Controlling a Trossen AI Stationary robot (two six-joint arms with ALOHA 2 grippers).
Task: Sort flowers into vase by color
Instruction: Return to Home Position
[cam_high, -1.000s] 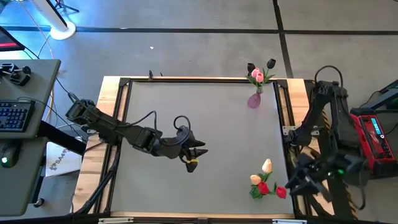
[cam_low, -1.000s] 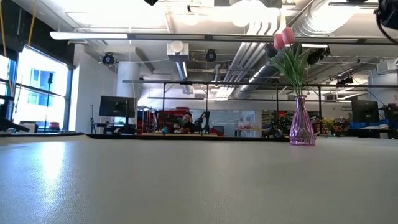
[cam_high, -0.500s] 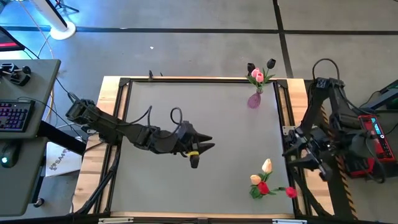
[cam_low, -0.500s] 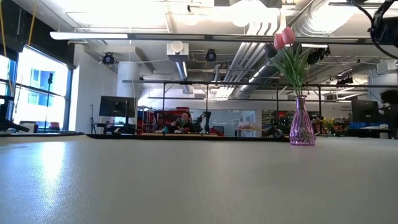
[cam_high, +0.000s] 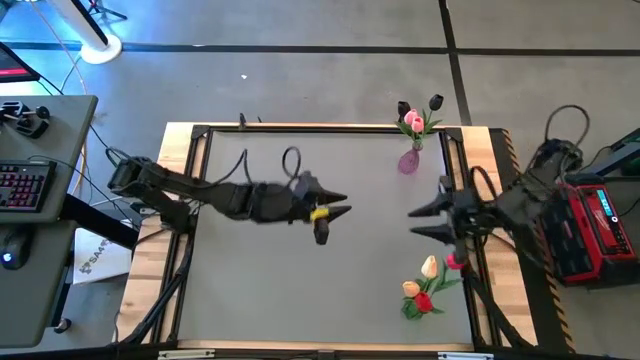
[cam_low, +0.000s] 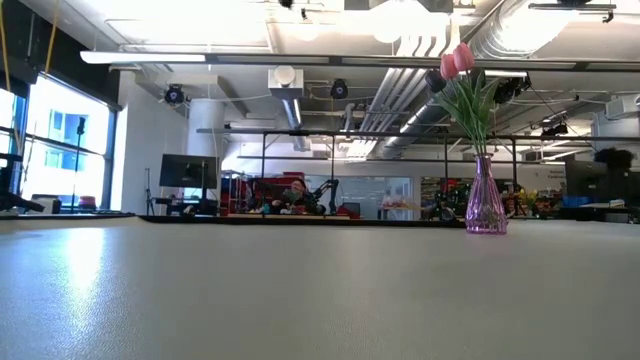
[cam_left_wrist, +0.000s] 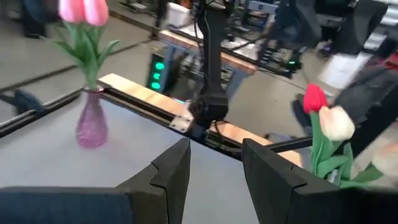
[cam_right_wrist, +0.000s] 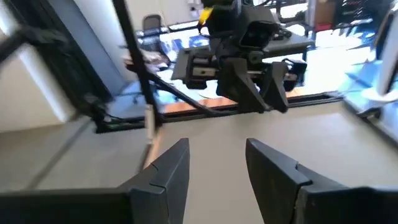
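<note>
Pink and black tulips (cam_high: 414, 119) stood in a small pink glass vase (cam_high: 409, 162), red and cream tulips (cam_high: 424, 294) clustered well apart (sorting looked finished), left gripper (cam_high: 343, 205) and right gripper (cam_high: 413, 222) both part open, empty.

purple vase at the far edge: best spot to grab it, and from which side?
Probably the narrow neck of the purple vase, between its bulging base and the leaves. It stands upright and the tulips spread over its mouth, so come in level, not from above, from the open middle of the table; the frame runs close behind it.
</note>
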